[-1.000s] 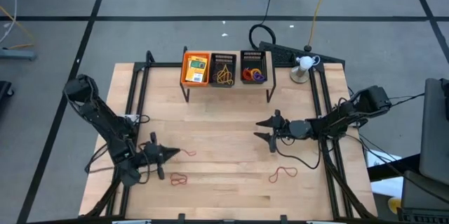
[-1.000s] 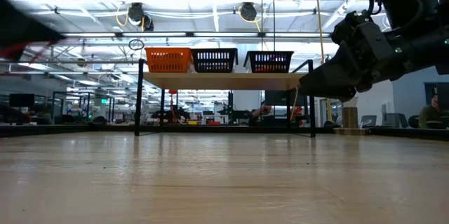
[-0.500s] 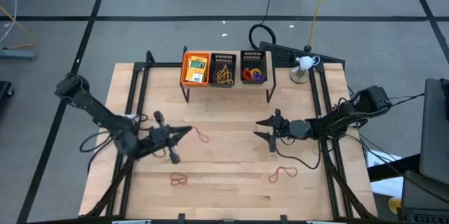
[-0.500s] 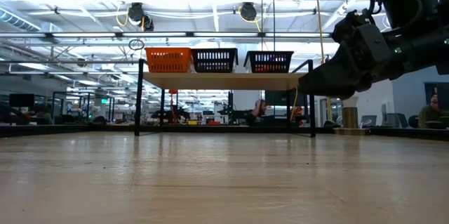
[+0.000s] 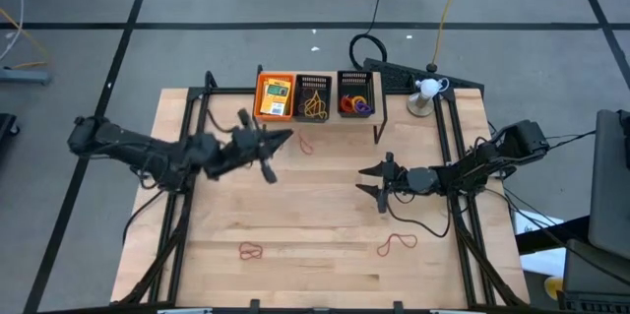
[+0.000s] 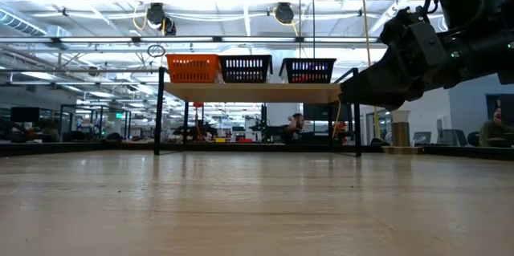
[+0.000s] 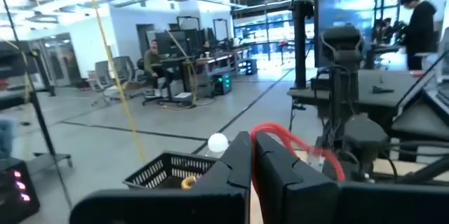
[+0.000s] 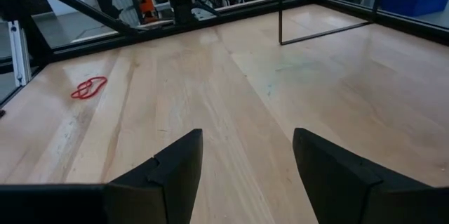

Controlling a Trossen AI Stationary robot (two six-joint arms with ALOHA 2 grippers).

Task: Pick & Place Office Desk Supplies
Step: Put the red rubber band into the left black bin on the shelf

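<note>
The left gripper (image 5: 287, 138) is closed on a red rubber band (image 5: 304, 145), which hangs from its fingertips just in front of the black middle tray (image 5: 313, 86) on the shelf. The right gripper (image 5: 369, 181) waits open above the table (image 5: 315, 225), with another red rubber band (image 5: 396, 244) lying near it on the wood.

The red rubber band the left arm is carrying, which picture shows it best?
The left wrist view: the red rubber band loops out from between the shut fingers of the left tool. The high view shows only a small red loop at that tool's tip. The low and right wrist views miss it.
</note>
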